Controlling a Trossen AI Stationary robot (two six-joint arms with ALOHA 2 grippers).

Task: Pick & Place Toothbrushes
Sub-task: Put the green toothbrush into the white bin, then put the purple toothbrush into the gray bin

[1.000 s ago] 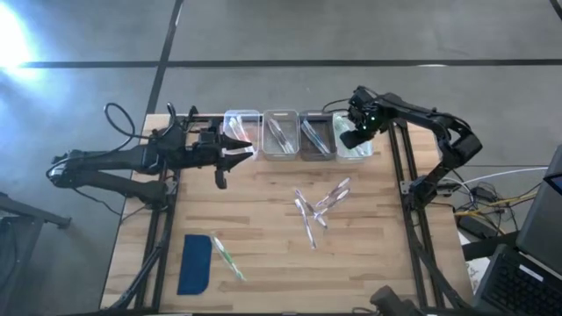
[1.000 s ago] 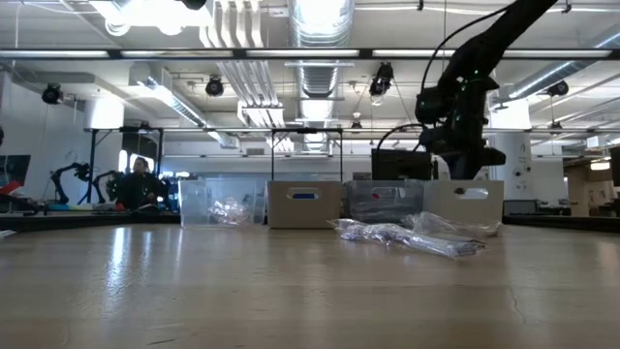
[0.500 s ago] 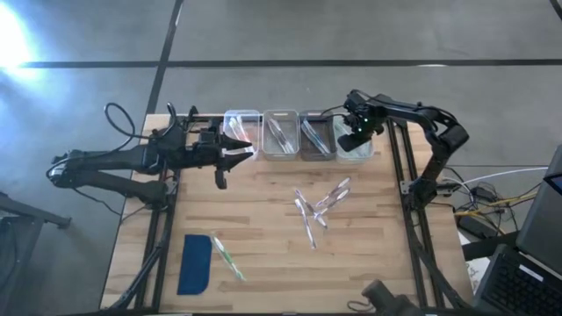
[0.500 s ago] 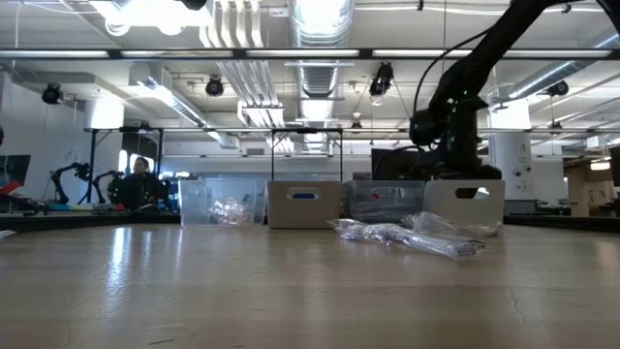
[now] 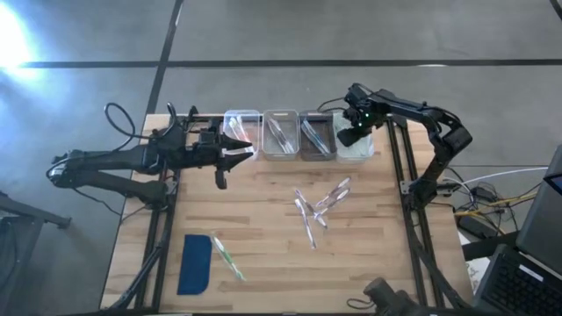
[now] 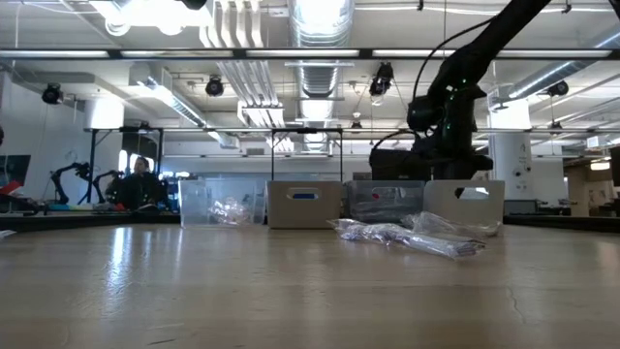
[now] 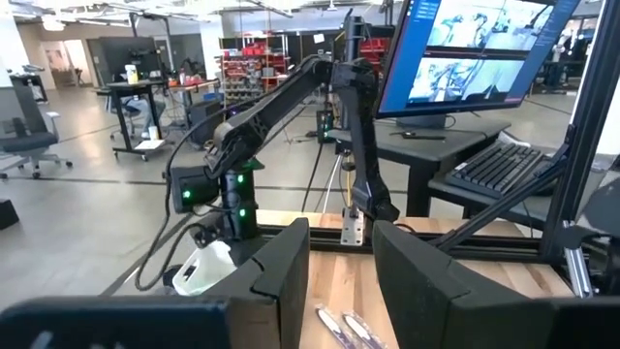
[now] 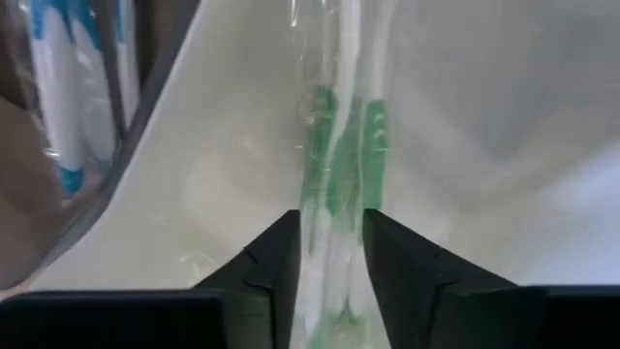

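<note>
Over the far-right bin (image 5: 356,145), right gripper (image 5: 349,136) has fingers slightly apart w/ a green-and-white toothbrush (image 8: 337,184) lying between them, inside bin; can't tell if gripped. More toothbrushes (image 5: 318,206) lie mid-table. Left gripper (image 5: 235,149) waits by leftmost bin, fingers parted, empty.

Both arms are matte black, built of slim tubular links with bulkier joint housings; looped black cables trail from the left arm (image 5: 114,162), and a green light glows by the right claw (image 5: 349,136)
</note>
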